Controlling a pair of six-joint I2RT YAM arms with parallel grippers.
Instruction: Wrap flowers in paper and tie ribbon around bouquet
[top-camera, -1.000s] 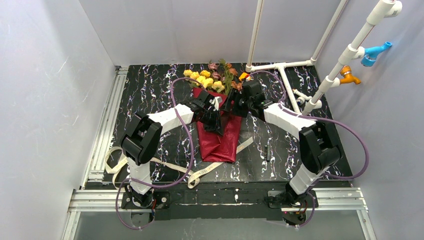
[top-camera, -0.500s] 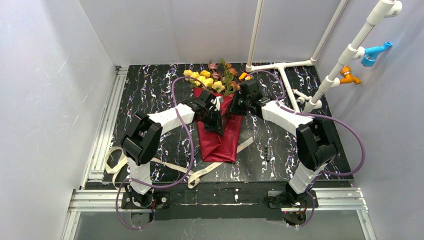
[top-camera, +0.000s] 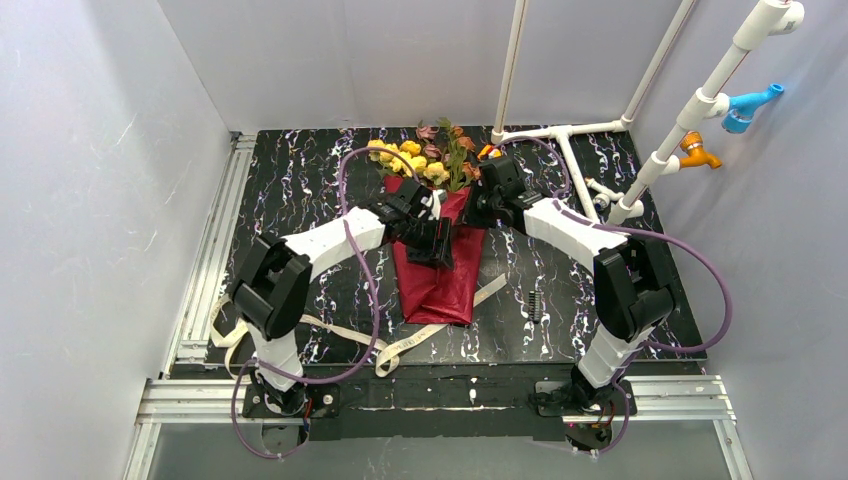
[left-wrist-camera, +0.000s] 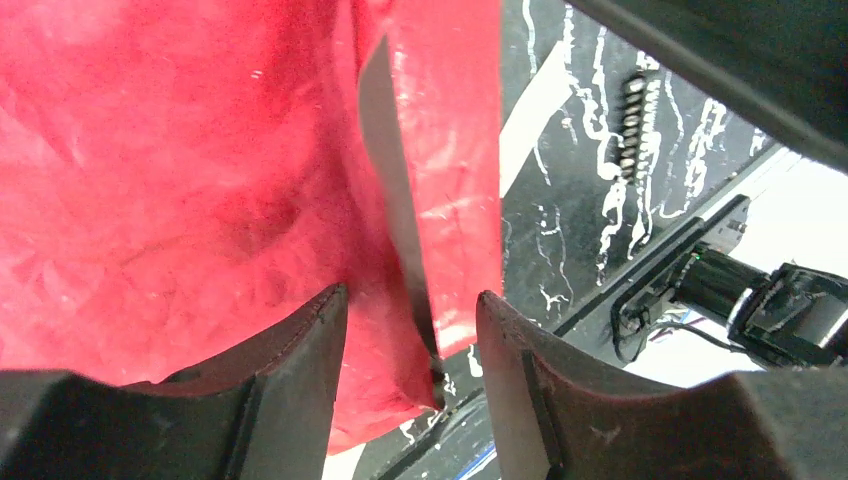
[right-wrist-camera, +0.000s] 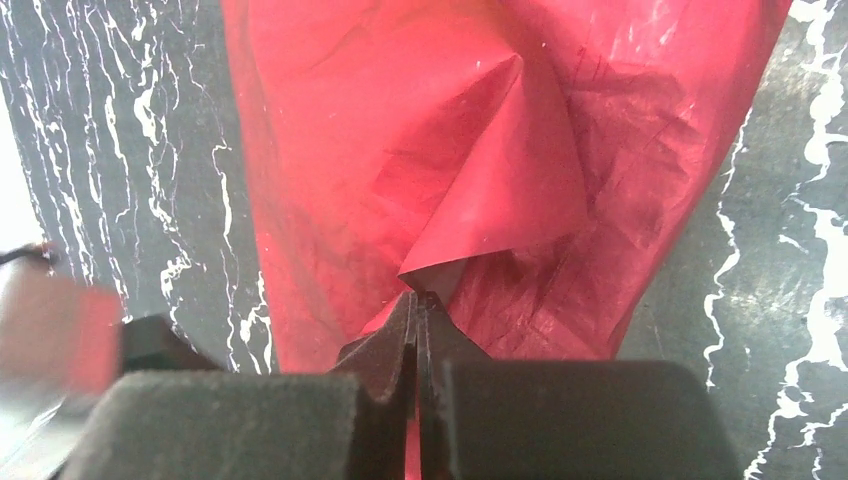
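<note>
The bouquet lies in the middle of the table, its red paper (top-camera: 440, 275) rolled into a cone. Yellow and pink-brown flowers (top-camera: 420, 160) stick out of the far, wide end. My left gripper (top-camera: 438, 248) hovers over the cone's middle, open. In the left wrist view its fingers (left-wrist-camera: 300, 350) straddle a fold of the paper (left-wrist-camera: 200, 150) without pinching it. My right gripper (top-camera: 472, 212) is at the cone's upper right edge. In the right wrist view it (right-wrist-camera: 415, 305) is shut on a folded corner of the paper (right-wrist-camera: 440, 130). The beige ribbon (top-camera: 412, 340) lies under the cone's narrow end and trails left.
White pipes (top-camera: 570, 150) with blue (top-camera: 748, 105) and orange (top-camera: 697, 152) fittings stand at the back right. A small black comb-like strip (top-camera: 536, 303) lies right of the cone. An orange cap (top-camera: 487, 152) sits by the blooms. Metal rails (top-camera: 205, 270) line the left edge.
My left gripper has opened and let go of the paper. My right gripper has closed on the paper's upper right edge. The cone has stayed where it was.
</note>
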